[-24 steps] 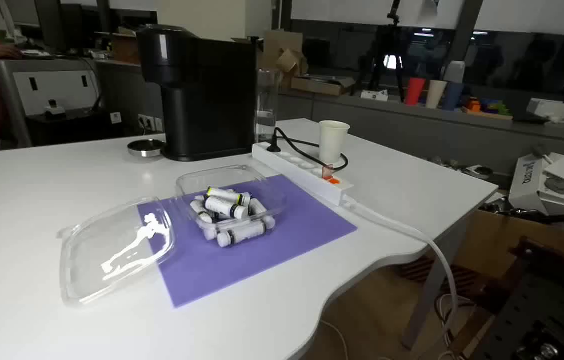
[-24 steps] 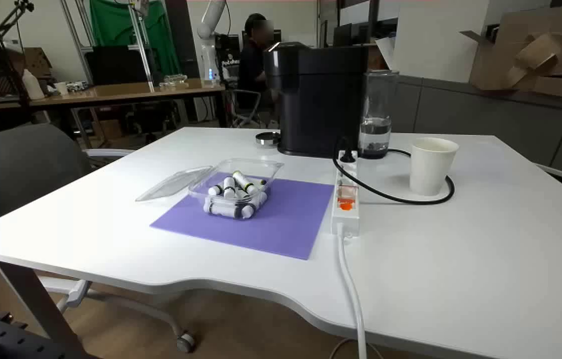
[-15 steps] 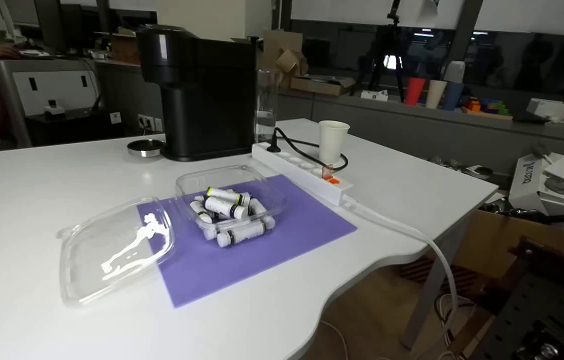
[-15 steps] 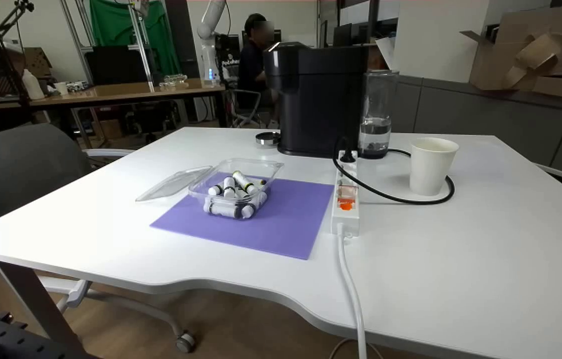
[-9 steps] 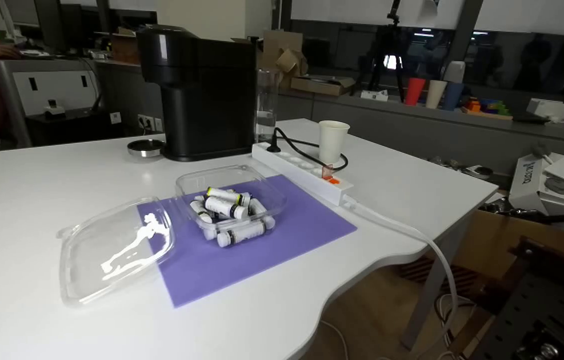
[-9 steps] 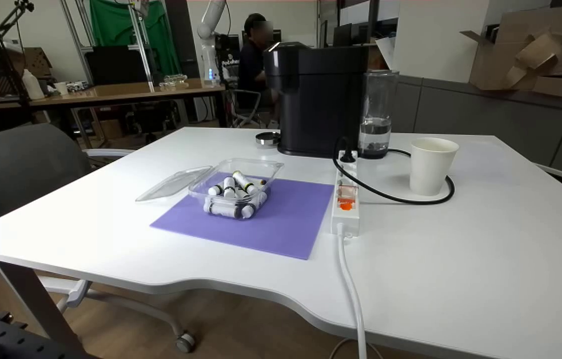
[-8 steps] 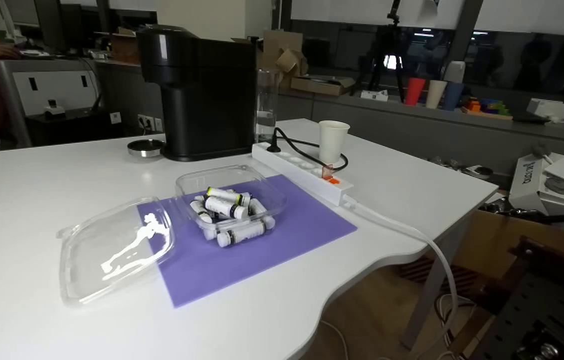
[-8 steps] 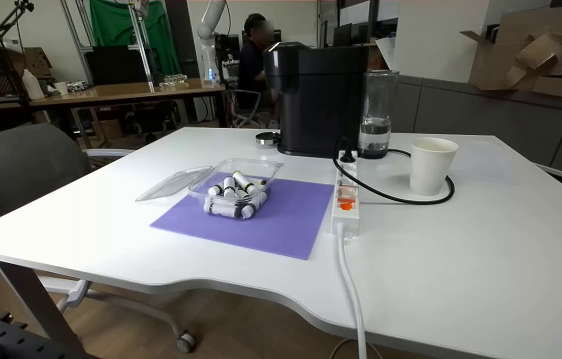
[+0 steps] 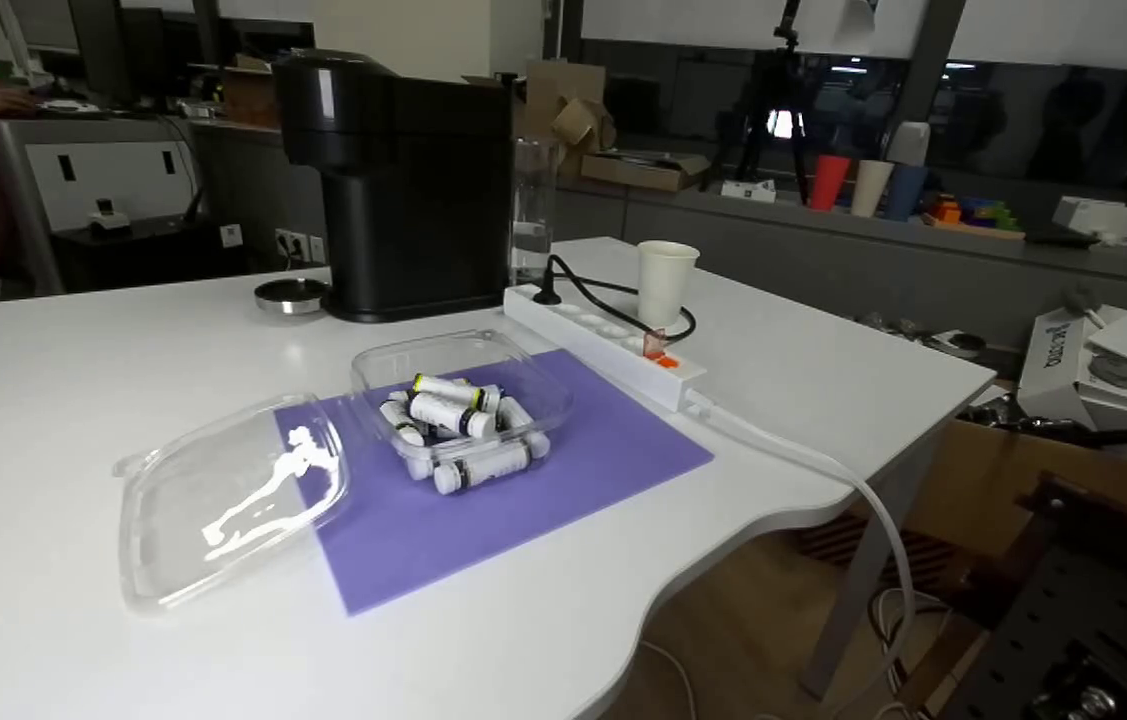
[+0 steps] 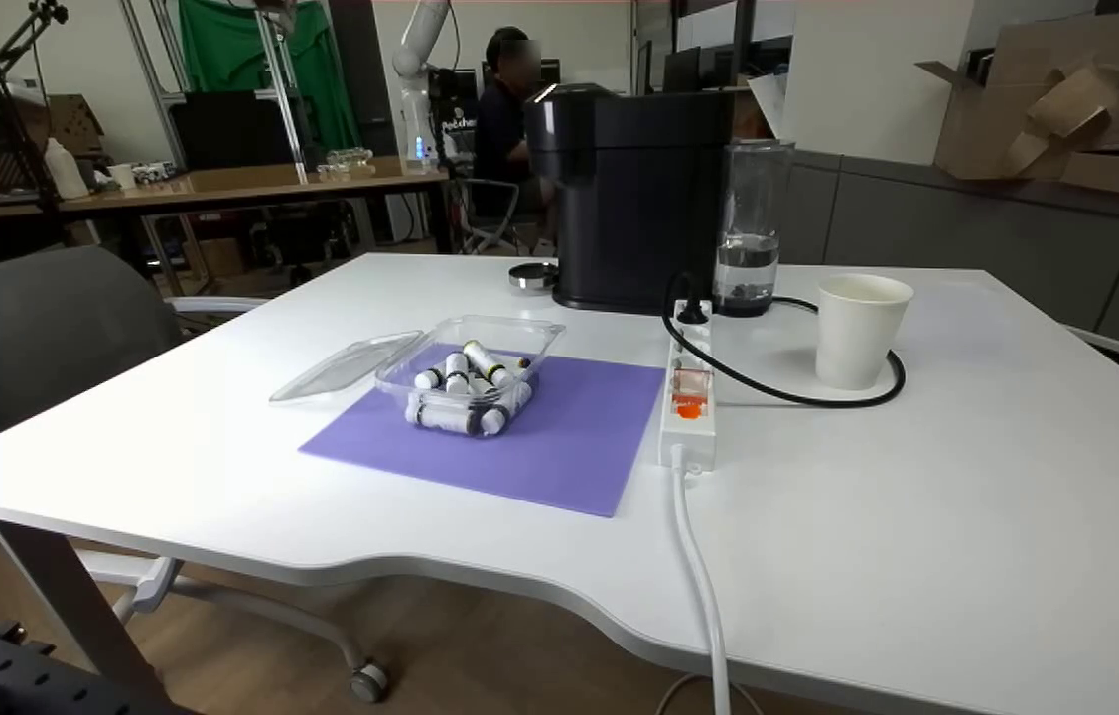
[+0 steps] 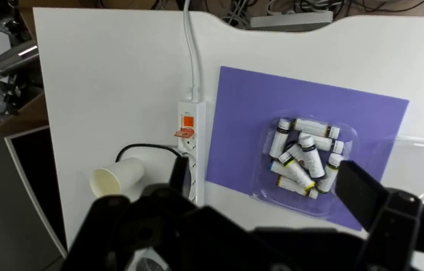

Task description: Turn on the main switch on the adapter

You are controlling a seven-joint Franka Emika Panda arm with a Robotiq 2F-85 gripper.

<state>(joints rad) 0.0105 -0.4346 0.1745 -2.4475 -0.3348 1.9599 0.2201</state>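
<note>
The adapter is a long white power strip (image 9: 613, 358) on the white table, shown in both exterior views (image 10: 686, 437) and the wrist view (image 11: 200, 150). A black plug sits at its coffee-machine end, and a white cord leaves the opposite end. The main switch is a small orange button (image 11: 188, 121) near the cord end, also visible in the exterior views (image 9: 667, 362) (image 10: 689, 410). A translucent red flap (image 11: 184, 133) beside it stands raised. My gripper (image 11: 264, 162) is open and empty, above the table in the wrist view. Its left finger covers part of the strip, apart from the button. Exterior views do not show it.
A black coffee machine (image 9: 423, 200) stands behind the strip. A white paper cup (image 10: 859, 338) and black cable (image 10: 777, 394) lie beside it. A clear tub (image 9: 363, 375) of small bottles rests on a purple sheet (image 9: 613, 455); its lid (image 9: 163, 480) is alongside.
</note>
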